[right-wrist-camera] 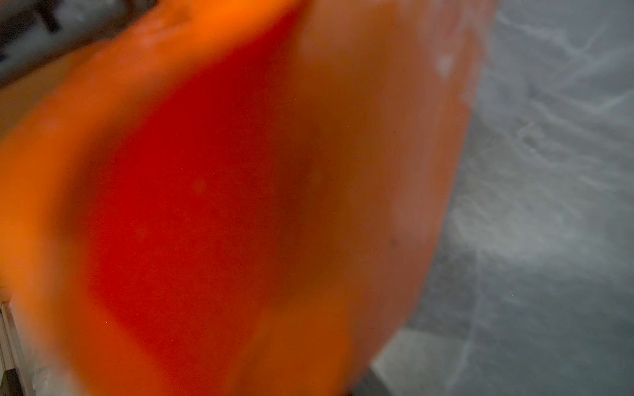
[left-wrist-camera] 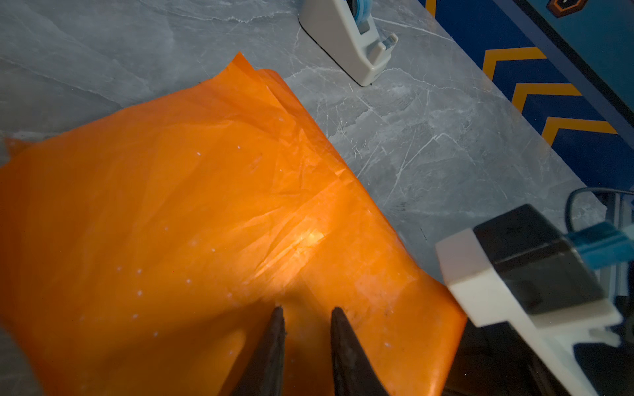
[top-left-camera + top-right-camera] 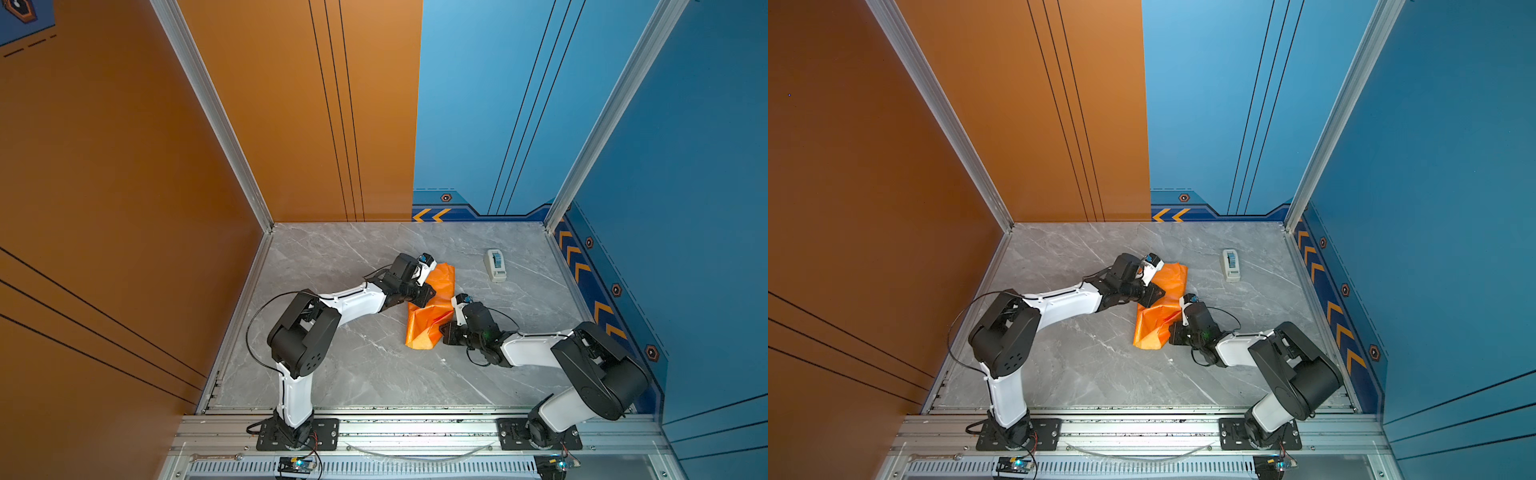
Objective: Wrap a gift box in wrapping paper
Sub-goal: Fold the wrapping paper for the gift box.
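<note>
Folding paper (image 3: 430, 309) over box (hidden), seemingly: left gripper (image 2: 307, 312) slightly apart pinning it, right gripper (image 3: 444, 330) closed at its edge; next, tape dispenser (image 3: 495, 265).

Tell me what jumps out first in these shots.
The bright orange wrapping paper, bunched on the table between left gripper and right gripper, dominates both top views and floods the blurred right wrist view. A white tape dispenser stands apart, farther back to the right.

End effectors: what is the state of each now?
Left end effector: jaws apart over the wrapping paper; grip cannot be told.
Right end effector: closed on the wrapping paper.
</note>
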Controlling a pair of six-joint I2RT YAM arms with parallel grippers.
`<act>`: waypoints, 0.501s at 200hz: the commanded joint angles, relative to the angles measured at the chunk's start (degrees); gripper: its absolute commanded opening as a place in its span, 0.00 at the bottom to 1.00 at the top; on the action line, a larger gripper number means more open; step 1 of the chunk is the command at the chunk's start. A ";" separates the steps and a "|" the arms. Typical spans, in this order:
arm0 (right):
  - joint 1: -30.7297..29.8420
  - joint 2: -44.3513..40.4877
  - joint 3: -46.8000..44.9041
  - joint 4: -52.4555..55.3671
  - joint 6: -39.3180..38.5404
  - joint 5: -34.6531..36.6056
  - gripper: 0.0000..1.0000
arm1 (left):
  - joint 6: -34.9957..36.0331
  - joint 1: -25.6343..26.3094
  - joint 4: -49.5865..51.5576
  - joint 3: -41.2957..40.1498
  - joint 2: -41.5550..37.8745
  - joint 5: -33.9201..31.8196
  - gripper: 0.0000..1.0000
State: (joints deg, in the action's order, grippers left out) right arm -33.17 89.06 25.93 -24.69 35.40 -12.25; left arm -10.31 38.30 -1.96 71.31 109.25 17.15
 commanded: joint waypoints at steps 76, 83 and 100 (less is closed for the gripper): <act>-3.29 -0.61 -5.51 6.40 1.70 -3.13 0.00 | 0.11 -0.13 2.54 -1.61 1.27 0.26 0.26; -3.39 -0.89 -5.75 6.52 1.86 -3.18 0.00 | 0.11 -0.12 2.53 -1.54 1.19 0.27 0.26; -3.70 -1.32 -6.48 6.61 2.31 -3.35 0.00 | 0.09 -0.07 2.53 -1.68 1.17 0.27 0.26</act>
State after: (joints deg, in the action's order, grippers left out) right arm -35.92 86.98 22.65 -26.55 36.34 -14.83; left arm -10.31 38.30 -1.98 71.26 109.25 17.15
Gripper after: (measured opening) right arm 0.048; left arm 0.256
